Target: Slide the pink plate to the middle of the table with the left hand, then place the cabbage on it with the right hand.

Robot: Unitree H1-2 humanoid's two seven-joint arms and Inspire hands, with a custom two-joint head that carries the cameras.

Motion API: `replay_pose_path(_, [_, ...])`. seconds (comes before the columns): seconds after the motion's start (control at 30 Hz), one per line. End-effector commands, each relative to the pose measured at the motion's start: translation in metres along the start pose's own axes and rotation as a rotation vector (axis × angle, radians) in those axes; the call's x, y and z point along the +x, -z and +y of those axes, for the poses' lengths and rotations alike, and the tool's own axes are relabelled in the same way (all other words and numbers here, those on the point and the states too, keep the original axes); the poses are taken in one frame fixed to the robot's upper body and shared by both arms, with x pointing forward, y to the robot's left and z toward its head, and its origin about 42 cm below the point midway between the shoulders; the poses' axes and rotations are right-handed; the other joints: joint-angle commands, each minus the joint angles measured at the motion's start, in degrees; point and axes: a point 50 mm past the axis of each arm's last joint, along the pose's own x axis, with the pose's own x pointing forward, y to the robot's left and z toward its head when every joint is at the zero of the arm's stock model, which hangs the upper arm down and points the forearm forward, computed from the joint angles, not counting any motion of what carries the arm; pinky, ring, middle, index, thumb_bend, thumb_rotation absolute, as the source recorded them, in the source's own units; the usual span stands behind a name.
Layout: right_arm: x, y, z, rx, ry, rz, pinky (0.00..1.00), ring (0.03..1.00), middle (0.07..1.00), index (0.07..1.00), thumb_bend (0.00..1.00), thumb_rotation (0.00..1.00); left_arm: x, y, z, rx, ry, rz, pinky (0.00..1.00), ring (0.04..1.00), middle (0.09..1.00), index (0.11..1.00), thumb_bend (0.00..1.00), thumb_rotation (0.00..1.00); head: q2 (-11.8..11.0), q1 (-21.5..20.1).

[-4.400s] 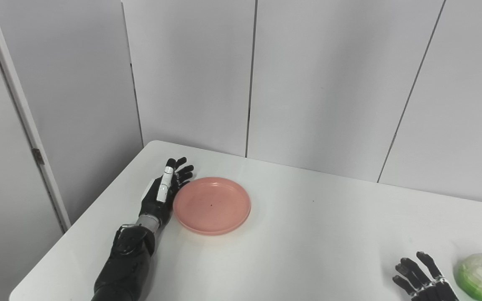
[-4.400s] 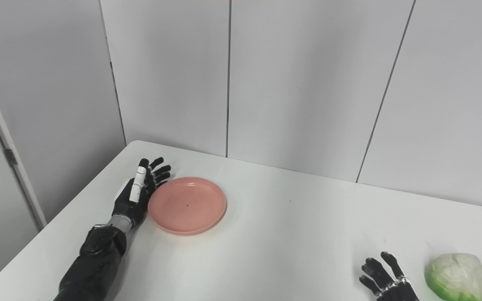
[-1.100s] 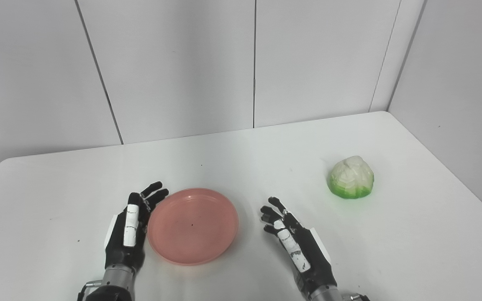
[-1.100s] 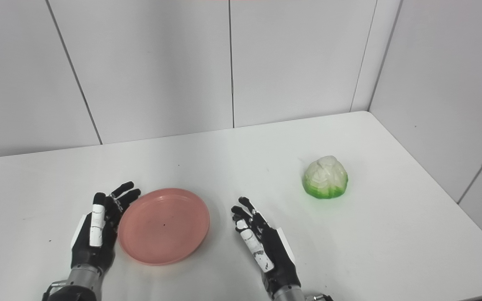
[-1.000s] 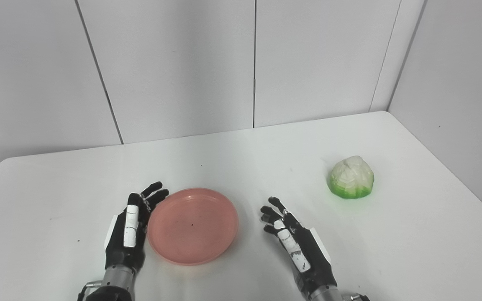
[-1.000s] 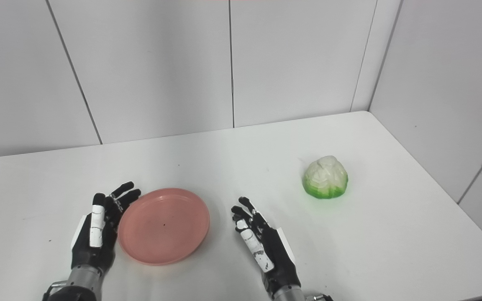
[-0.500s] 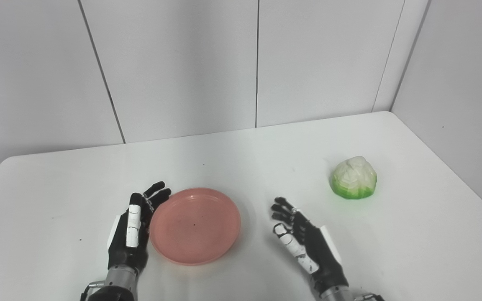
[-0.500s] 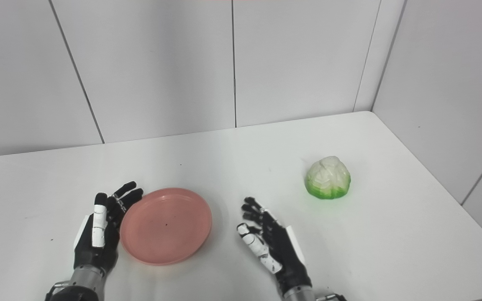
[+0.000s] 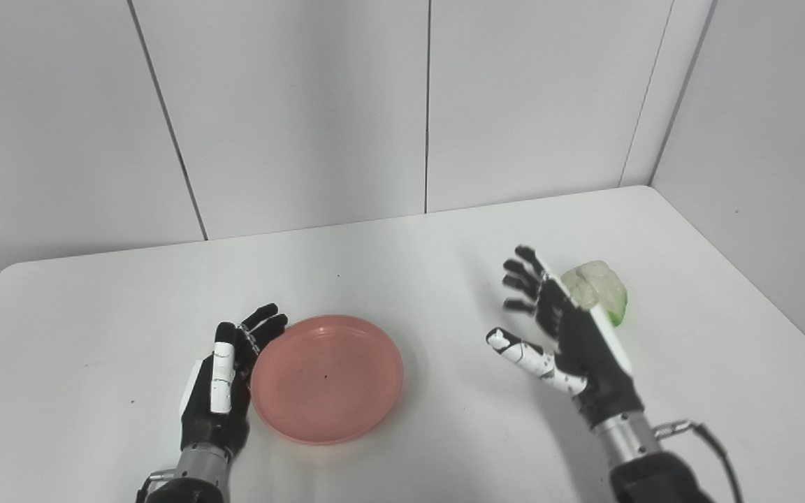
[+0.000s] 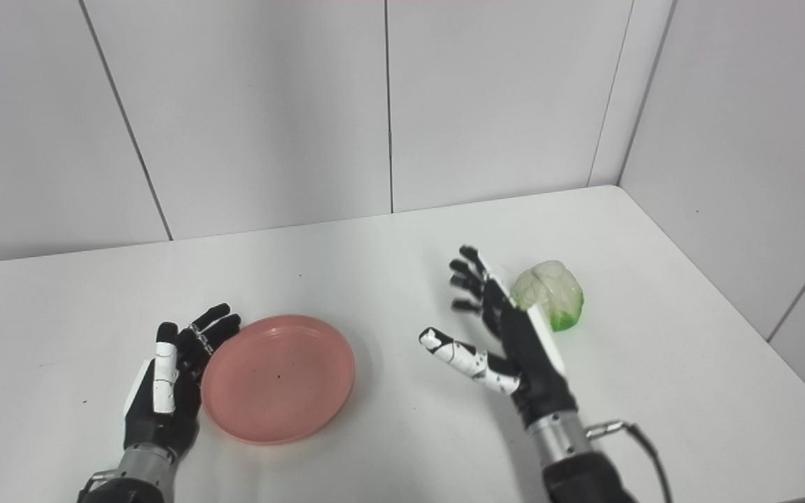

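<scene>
The right hand hovers open, fingers spread, just in front of the cabbage at the table's right — the left hand lies open against the pink plate.

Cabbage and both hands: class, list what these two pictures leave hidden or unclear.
- Cabbage: left side hidden behind the right hand in both views; contact cannot be told.
- Right hand's fingers: motion-blurred.
- Left hand: contact with the pink plate unclear; forearm cut off by the bottom edge.
</scene>
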Motion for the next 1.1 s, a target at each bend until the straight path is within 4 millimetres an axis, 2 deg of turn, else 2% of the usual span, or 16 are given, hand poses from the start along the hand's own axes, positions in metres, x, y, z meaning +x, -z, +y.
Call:
replay_pose_path(0.0, [0.015, -0.022, -0.017, -0.086, -0.047, -0.062, 0.81, 0.885, 0.909, 0.941, 0.99, 0.51, 0.004, -0.002, -0.001, -0.004, 0.017, 0.001, 0.96, 0.855, 0.773, 0.716, 0.86, 0.94, -0.08, 0.03])
replay_pose_path(0.13, [0.031, -0.035, -0.041, -0.255, -0.101, -0.062, 0.76, 0.880, 0.916, 0.945, 1.00, 0.47, 0.004, -0.003, 0.000, 0.003, 0.015, 0.001, 0.96, 0.851, 0.773, 0.707, 0.86, 0.95, -0.23, -0.13])
replay_pose_path(0.2, [0.040, -0.043, -0.053, -0.373, -0.124, -0.064, 0.75, 0.873, 0.919, 0.939, 1.00, 0.50, 0.004, -0.002, 0.000, 0.003, 0.013, 0.002, 0.94, 0.846, 0.772, 0.702, 0.87, 0.95, -0.21, -0.11])
replay_pose_path(0.27, [0.049, -0.052, -0.065, -0.482, -0.164, -0.063, 0.76, 0.875, 0.916, 0.924, 1.00, 0.48, 0.004, -0.002, 0.000, -0.001, 0.011, 0.003, 0.95, 0.849, 0.775, 0.697, 0.87, 0.94, -0.20, -0.04])
replay_pose_path(0.4, [0.062, -0.065, -0.084, -0.689, -0.253, -0.023, 0.75, 0.914, 0.948, 0.925, 1.00, 0.52, 0.004, -0.002, 0.000, -0.005, 0.003, 0.004, 0.93, 0.837, 0.769, 0.690, 0.87, 0.94, -0.32, 0.17])
replay_pose_path(0.47, [0.070, -0.073, -0.093, -0.821, -0.276, -0.019, 0.73, 0.900, 0.931, 0.902, 1.00, 0.53, 0.004, -0.002, -0.001, -0.008, 0.000, 0.003, 0.93, 0.829, 0.763, 0.689, 0.87, 0.93, -0.40, 0.30])
replay_pose_path(0.57, [0.080, -0.081, -0.103, -0.945, -0.295, 0.009, 0.76, 0.879, 0.909, 0.873, 1.00, 0.53, 0.004, -0.001, 0.000, -0.003, 0.002, 0.001, 0.94, 0.826, 0.762, 0.696, 0.86, 0.94, -0.42, 0.37])
replay_pose_path(0.8, [0.107, -0.087, -0.131, -1.115, -0.345, 0.118, 0.78, 0.868, 0.882, 0.854, 1.00, 0.54, 0.003, 0.000, -0.001, -0.002, 0.006, 0.003, 0.94, 0.836, 0.766, 0.683, 0.86, 0.95, -0.42, 0.73])
replay_pose_path(1.0, [0.130, -0.078, -0.152, -1.176, -0.385, 0.195, 0.81, 0.880, 0.873, 0.854, 1.00, 0.58, 0.002, 0.001, -0.003, -0.005, 0.011, 0.005, 0.96, 0.839, 0.766, 0.687, 0.86, 0.95, -0.64, 0.93])
replay_pose_path(1.07, [0.135, -0.074, -0.155, -1.187, -0.388, 0.202, 0.84, 0.895, 0.878, 0.851, 1.00, 0.59, 0.002, 0.001, -0.003, -0.007, 0.012, 0.006, 0.96, 0.838, 0.763, 0.687, 0.86, 0.95, -0.66, 1.02])
